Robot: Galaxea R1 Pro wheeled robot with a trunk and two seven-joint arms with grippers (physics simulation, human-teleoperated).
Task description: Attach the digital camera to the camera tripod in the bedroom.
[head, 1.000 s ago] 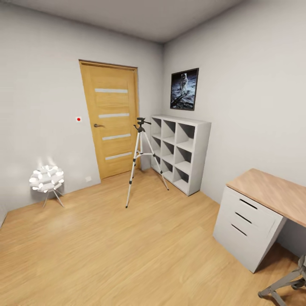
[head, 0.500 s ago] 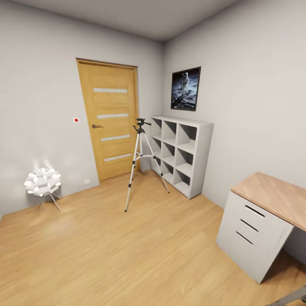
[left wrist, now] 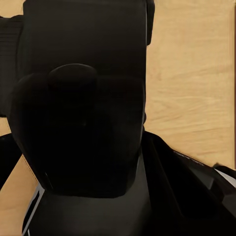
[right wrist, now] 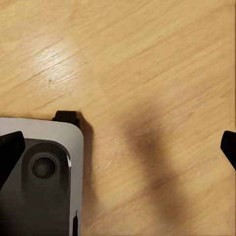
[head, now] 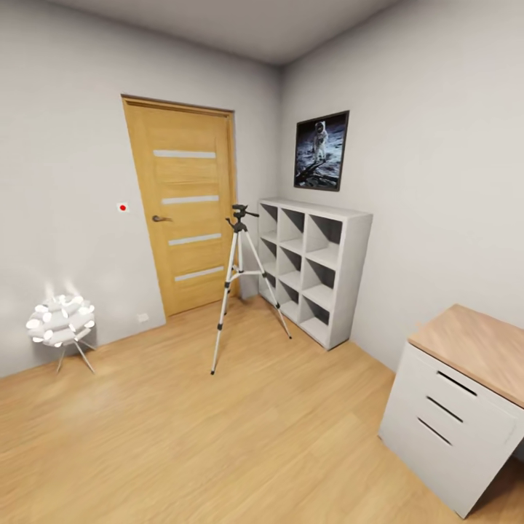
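Two grippers, one load. Left gripper [left wrist: 83, 147]: a black, boxy body with a rounded hump fills its wrist view, judged to be the digital camera [left wrist: 83, 73] carried close against the gripper; whether the jaws are clamped on it cannot be told, since the body hides them. Right gripper [right wrist: 118, 147]: two dark fingertips [right wrist: 10, 147] sit at opposite edges of its wrist view, wide apart, nothing between them, with plank floor [right wrist: 147, 59] and part of the robot's grey base [right wrist: 44, 162] below.

Camera tripod [head: 239, 284]: upright on the floor in the bedroom, legs spread, black head bare, between the oak door [head: 182, 204] and the white cube shelving [head: 313, 266], near both and touching neither.

Other items: ball-shaped lamp [head: 60, 322] by the left wall; drawer unit [head: 458, 407] at right; framed astronaut picture [head: 321, 151].

Step in hand, as judged: approach. Advice: drive straight, stop short of the nearest leg, stay off the drawer unit, and hold the left arm level so the load does not shift before mounting.
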